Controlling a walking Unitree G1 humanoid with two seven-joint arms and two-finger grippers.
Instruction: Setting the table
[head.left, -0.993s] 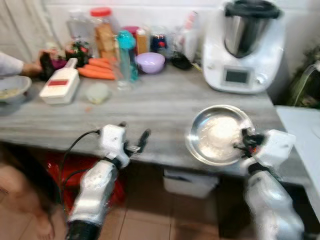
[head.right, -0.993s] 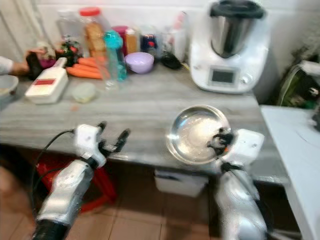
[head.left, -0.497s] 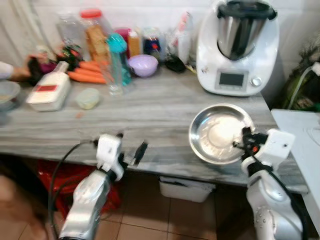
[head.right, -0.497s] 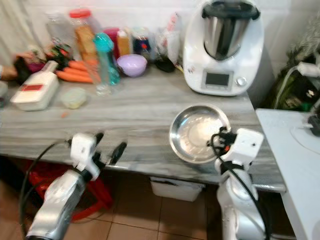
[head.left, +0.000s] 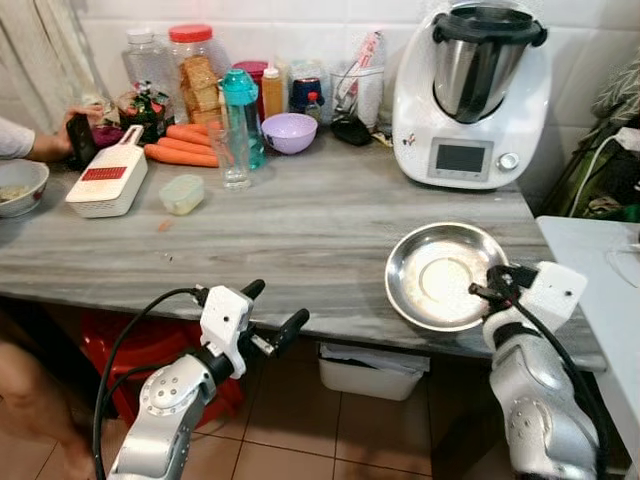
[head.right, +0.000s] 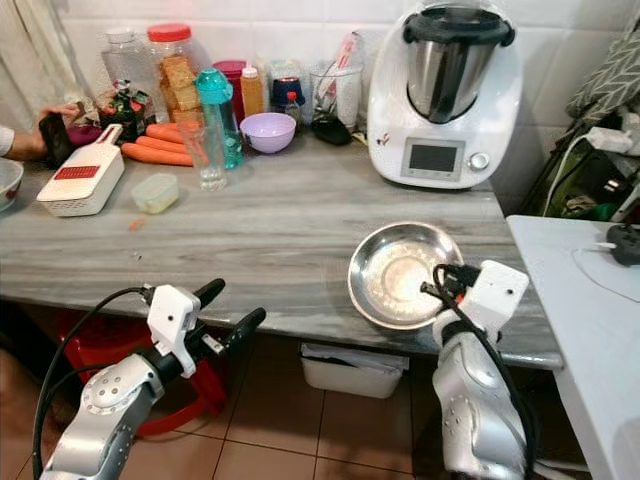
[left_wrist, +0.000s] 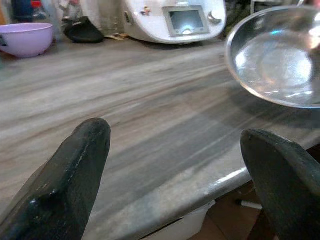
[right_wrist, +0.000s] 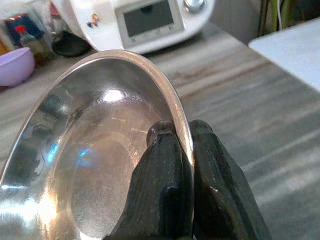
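I see the right end effector (right_wrist: 182, 150) pinching the steel bowl's (head.left: 440, 275) near-right rim above the bench (head.left: 300, 220); left end effector (head.left: 272, 307) spread at the near edge.

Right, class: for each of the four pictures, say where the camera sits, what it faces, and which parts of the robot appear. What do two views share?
Left eye, right eye: on the head, looking down at the grey wooden counter; both silver arms show.
Left wrist: along the open left pincer, over the counter edge.
Right wrist: along the right pincer, shut on the round steel bowl.
Shared: both wrist views show the bowl and the white kitchen machine.
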